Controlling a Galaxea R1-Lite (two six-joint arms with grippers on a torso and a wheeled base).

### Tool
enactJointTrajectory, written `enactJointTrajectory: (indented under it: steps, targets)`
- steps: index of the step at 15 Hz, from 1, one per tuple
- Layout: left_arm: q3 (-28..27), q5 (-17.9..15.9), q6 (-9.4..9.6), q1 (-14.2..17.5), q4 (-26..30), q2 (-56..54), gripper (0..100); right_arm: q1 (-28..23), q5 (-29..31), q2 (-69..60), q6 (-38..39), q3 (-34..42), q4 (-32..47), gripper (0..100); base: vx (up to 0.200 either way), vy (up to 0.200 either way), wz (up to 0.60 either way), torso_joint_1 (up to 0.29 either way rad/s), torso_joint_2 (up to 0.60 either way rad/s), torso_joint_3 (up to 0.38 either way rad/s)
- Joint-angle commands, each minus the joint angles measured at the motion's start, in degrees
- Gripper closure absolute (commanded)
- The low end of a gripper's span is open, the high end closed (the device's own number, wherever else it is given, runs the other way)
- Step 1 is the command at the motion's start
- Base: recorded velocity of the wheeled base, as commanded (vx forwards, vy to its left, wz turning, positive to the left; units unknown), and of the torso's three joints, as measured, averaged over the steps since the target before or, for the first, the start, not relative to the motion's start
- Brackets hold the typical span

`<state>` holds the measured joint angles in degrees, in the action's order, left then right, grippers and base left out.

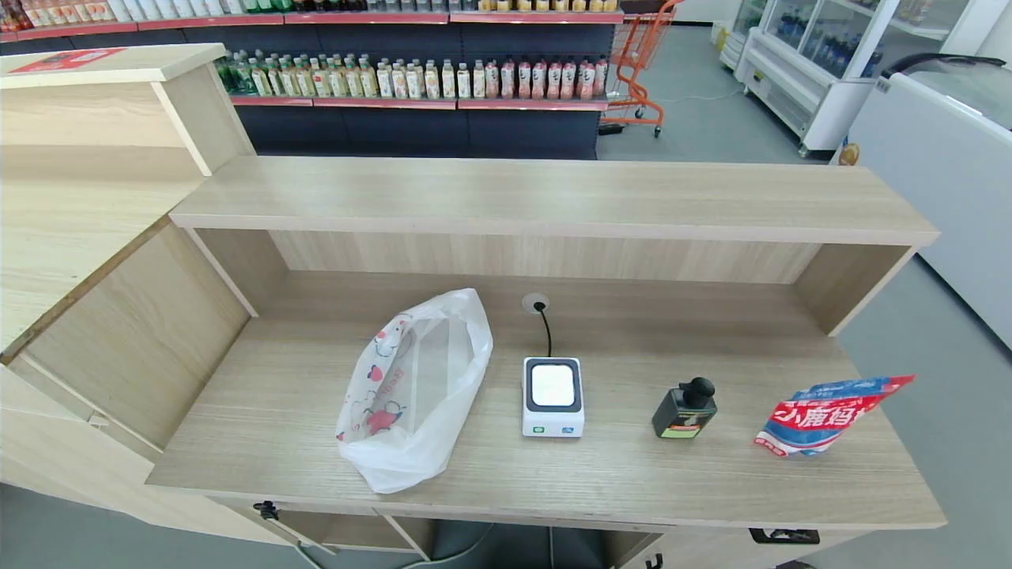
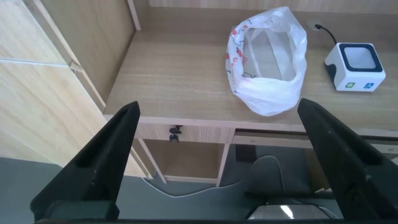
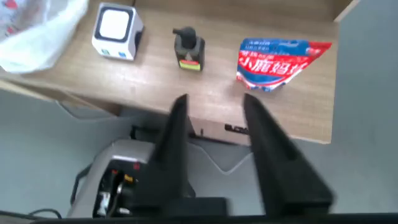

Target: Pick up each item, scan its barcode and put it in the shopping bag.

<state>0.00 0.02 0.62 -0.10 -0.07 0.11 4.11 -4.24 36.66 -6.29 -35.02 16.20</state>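
Nothing is in hand yet, so this looks like the very start of the task: both items lie untouched on the wooden counter (image 1: 617, 474) and the first pick is the step ahead.

The barcode scanner (image 1: 553, 395), a small white box with a dark-framed window facing up, sits mid-counter with its black cable (image 1: 546, 330) running off behind it. The white plastic shopping bag (image 1: 415, 387), printed with red cartoon figures, lies just to the scanner's left. Its mouth is slumped half open towards the back of the counter.

To the scanner's right stands a squat dark bottle (image 1: 685, 409) with a black pump top and a pale label. Further right of the scanner, near the counter's end, lies a red, white and blue snack pouch (image 1: 826, 415), soft and crinkled.

The left gripper (image 2: 219, 109) hangs above counter height, just in front of the near edge, on the bag's side of the scanner, with its jaws spread wide and empty. The right gripper (image 3: 216, 99) hangs off the near edge on the scanner's right, in front of the bottle and pouch. Its jaws are parted more narrowly, with nothing between them.

The next move probably falls to the right arm. It would reach over the edge and close on the bottle, the nearer item to the scanner, gripping its body rather than the pump.
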Motion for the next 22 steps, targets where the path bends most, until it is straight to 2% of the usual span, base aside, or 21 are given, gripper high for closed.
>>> enactJointTrajectory:
  steps: [1,3,6,10,16,22]
  targets:
    - [0.0,0.0,-0.01,0.0,0.0,0.1,0,0.8,0.7,25.3,-4.9,-3.4,0.8,0,0.0,0.0,0.0,0.0,0.0,0.0]
    - [0.0,0.0,-0.01,0.0,0.0,0.1,0,0.8,0.8,32.9,-8.5,-3.6,0.7,0,0.0,0.0,0.0,0.0,0.0,0.0]
    - [0.0,0.1,-0.01,0.0,0.0,0.1,0,-2.4,0.7,46.0,-19.9,-5.8,-1.9,0,0.0,0.0,0.0,0.0,0.0,0.0]
    - [0.0,0.0,-0.01,0.0,0.0,0.1,0,-2.8,0.6,58.3,-30.9,-6.5,-11.5,0,0.0,0.0,0.0,0.0,0.0,0.0]
    - [0.0,0.0,-0.01,0.0,0.0,0.1,0,0.4,0.2,68.4,-33.0,-10.2,-20.4,0,0.0,0.0,0.0,0.0,0.0,0.0]
    - [0.0,0.0,-0.01,0.0,0.0,0.1,0,4.9,-0.5,76.4,-32.8,-17.6,-23.1,0,0.0,0.0,0.0,0.0,0.0,0.0]
